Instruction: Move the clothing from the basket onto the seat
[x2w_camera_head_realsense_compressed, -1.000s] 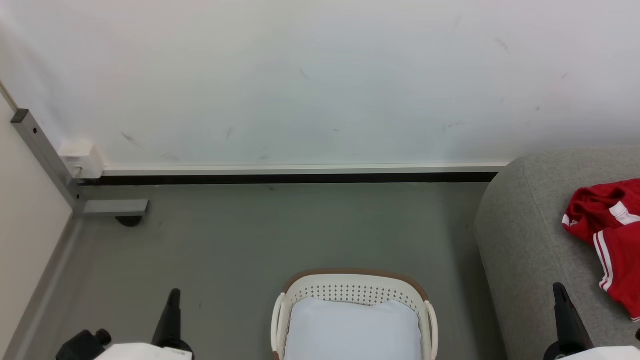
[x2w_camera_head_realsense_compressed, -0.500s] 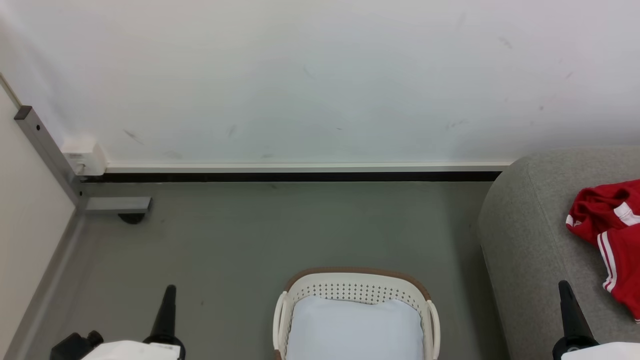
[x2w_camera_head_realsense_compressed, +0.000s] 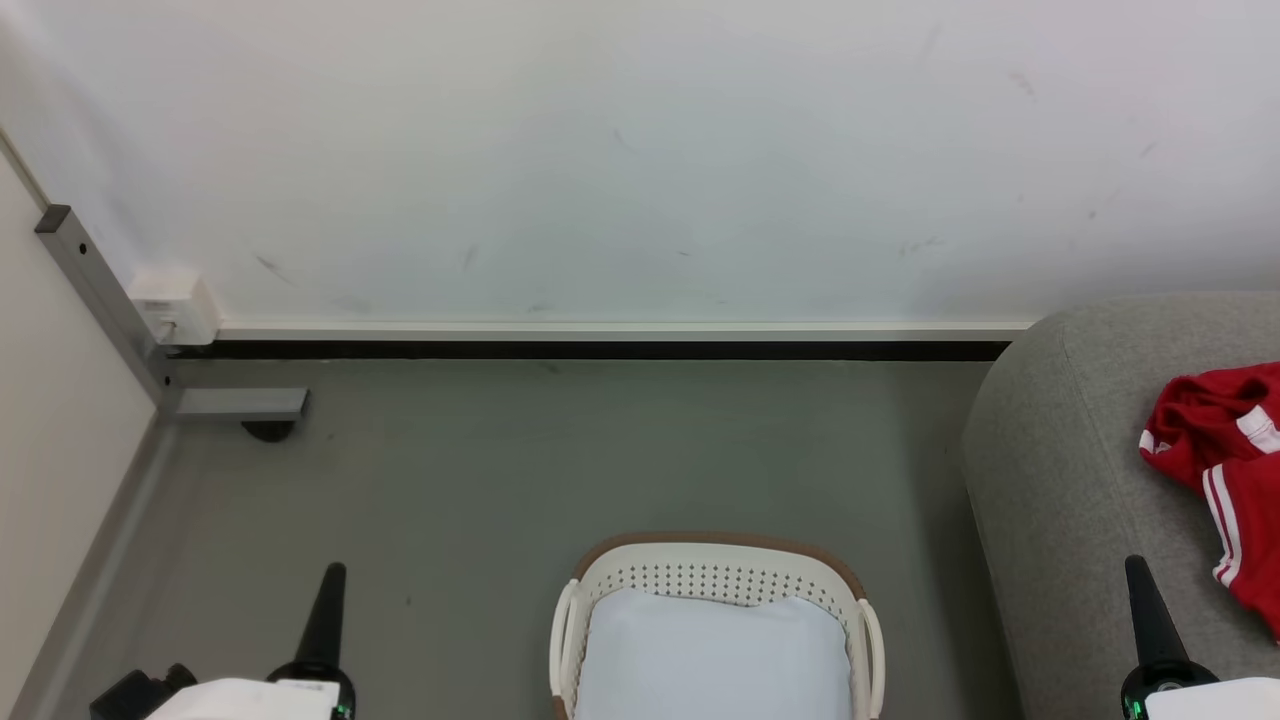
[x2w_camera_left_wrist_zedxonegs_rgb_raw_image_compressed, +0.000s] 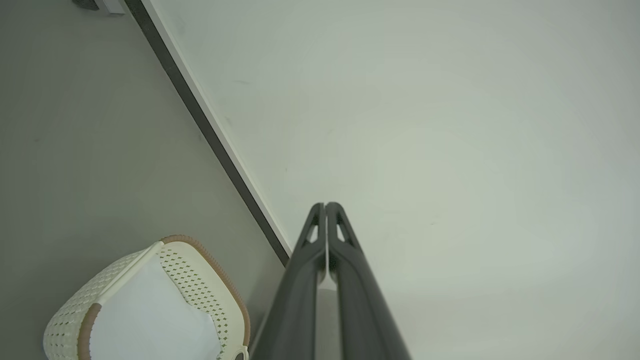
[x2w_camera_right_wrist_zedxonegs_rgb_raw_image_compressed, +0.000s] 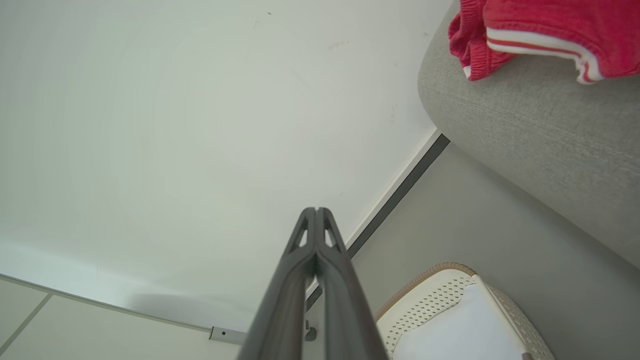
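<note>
The red clothing (x2w_camera_head_realsense_compressed: 1225, 460) with white stripes lies on the grey seat (x2w_camera_head_realsense_compressed: 1060, 480) at the right; in the right wrist view the clothing (x2w_camera_right_wrist_zedxonegs_rgb_raw_image_compressed: 530, 25) lies on top of the seat (x2w_camera_right_wrist_zedxonegs_rgb_raw_image_compressed: 540, 135). The cream basket (x2w_camera_head_realsense_compressed: 715, 575) with brown rim sits on the floor at bottom centre, holding a plain white cloth (x2w_camera_head_realsense_compressed: 715, 655). My left gripper (x2w_camera_head_realsense_compressed: 332, 572) is shut, left of the basket and apart from it. My right gripper (x2w_camera_head_realsense_compressed: 1135, 565) is shut, over the seat's front, holding nothing. The wrist views show the left gripper (x2w_camera_left_wrist_zedxonegs_rgb_raw_image_compressed: 326, 205) and the right gripper (x2w_camera_right_wrist_zedxonegs_rgb_raw_image_compressed: 316, 210) with fingers pressed together.
A white wall with a dark baseboard (x2w_camera_head_realsense_compressed: 600, 350) runs across the back. A grey metal post with a foot (x2w_camera_head_realsense_compressed: 235, 403) and a white box (x2w_camera_head_realsense_compressed: 175, 305) stand at the left corner. Grey floor (x2w_camera_head_realsense_compressed: 560, 460) lies between wall and basket.
The whole head view has shifted slightly, so the camera moved. Both grippers stay shut and sit a little higher in the picture. Clothing and basket lie as before.
</note>
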